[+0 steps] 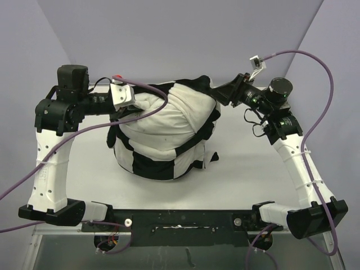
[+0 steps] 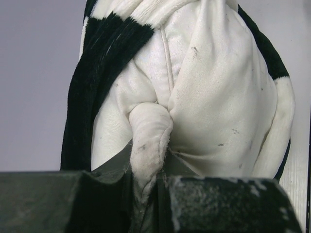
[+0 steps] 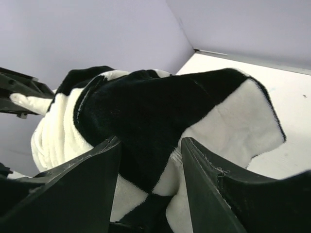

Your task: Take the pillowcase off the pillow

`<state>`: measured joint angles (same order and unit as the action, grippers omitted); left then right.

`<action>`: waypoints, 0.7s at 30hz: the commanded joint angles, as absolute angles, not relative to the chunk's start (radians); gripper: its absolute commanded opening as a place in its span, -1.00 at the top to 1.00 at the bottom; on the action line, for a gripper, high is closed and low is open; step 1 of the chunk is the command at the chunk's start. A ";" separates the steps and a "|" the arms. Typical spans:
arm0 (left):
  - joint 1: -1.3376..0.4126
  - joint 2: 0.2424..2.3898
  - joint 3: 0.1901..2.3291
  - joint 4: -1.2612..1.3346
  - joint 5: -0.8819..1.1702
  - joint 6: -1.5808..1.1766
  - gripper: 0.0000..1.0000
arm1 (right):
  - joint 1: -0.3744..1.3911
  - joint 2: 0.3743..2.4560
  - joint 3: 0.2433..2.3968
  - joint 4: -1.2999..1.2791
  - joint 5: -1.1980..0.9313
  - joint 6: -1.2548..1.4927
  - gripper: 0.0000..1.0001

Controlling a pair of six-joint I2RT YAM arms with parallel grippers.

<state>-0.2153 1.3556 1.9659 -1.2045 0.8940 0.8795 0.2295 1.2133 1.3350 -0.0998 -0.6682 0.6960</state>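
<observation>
My left gripper (image 2: 154,191) is clenched on a pinched corner of the pillow (image 2: 218,97), right at its left end. My right gripper (image 3: 150,165) grips a thick fold of the pillowcase (image 3: 146,111) on the far right side. The pillow sits mid-counter (image 1: 247,169) between my two grippers, its top bare, with the pillowcase bunched around its lower half and near side.

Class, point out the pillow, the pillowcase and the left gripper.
the pillow (image 1: 163,121): top view, exposed off-white middle.
the pillowcase (image 1: 147,164): top view, checkered fabric near its bottom.
the left gripper (image 2: 148,194): left wrist view, between fingers pinching pillow fabric.
</observation>
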 commanded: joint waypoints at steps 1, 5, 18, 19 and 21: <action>-0.213 1.323 1.988 -1.235 0.877 0.906 1.00 | 0.226 1.217 1.334 0.049 -0.763 0.804 -0.07; -0.213 1.318 1.994 -1.236 0.883 0.907 1.00 | 0.226 1.234 1.333 0.066 -0.789 0.817 -0.13; -0.212 1.309 2.072 -1.303 0.878 0.947 1.00 | 0.115 1.262 1.352 0.087 -0.822 0.848 1.00; -0.213 1.309 2.080 -1.315 0.880 0.952 1.00 | 0.100 1.264 1.353 0.083 -0.810 0.844 1.00; -0.213 1.308 2.098 -1.351 0.886 0.965 1.00 | 0.071 1.272 1.360 0.081 -0.783 0.841 1.00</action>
<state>-0.2165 1.3380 2.0384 -1.2652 0.8959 0.9257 0.1368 1.2572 1.3300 0.0334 -0.8387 0.8463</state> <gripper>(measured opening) 0.086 0.028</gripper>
